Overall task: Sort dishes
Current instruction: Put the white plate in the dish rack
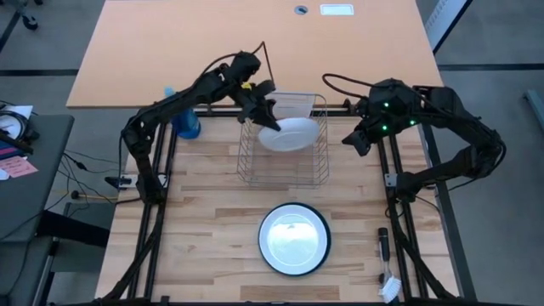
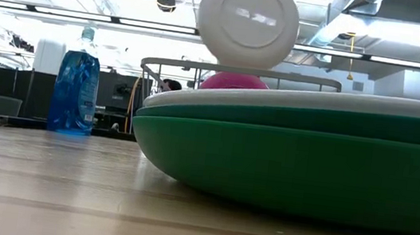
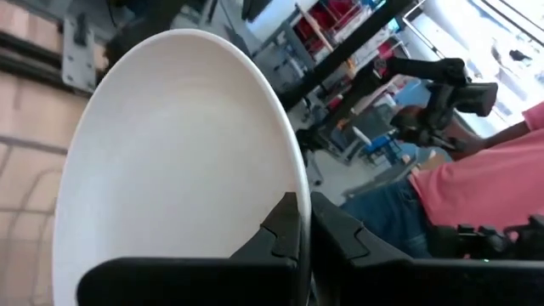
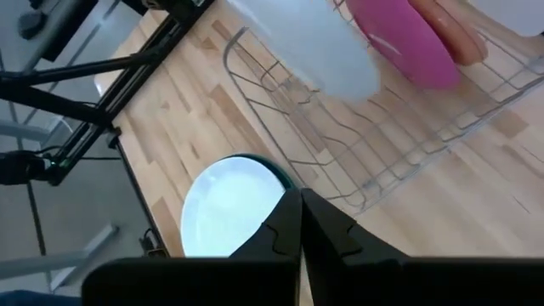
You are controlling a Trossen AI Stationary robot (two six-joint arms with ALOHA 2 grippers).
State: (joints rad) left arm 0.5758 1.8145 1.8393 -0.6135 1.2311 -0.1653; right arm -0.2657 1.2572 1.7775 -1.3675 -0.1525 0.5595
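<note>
We've got the left gripper (image 1: 265, 113) clamped on the white plate (image 1: 287, 134), held up over the wire rack (image 1: 283, 170). Right gripper (image 4: 299, 223) sits pinched shut with nothing in it, beside the rack.

Even overhead light on the bench (image 1: 195, 246); glare on the white plate with dark rim (image 1: 294, 239). Low view backlit by bright ceiling lights; near green plate (image 2: 300, 165) soft. Wrist views slightly blurred

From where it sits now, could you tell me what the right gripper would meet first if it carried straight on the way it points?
Probably the stacked plates on the table: the right gripper points toward them in its wrist view, beside the wire rack, though depth is unclear.
</note>
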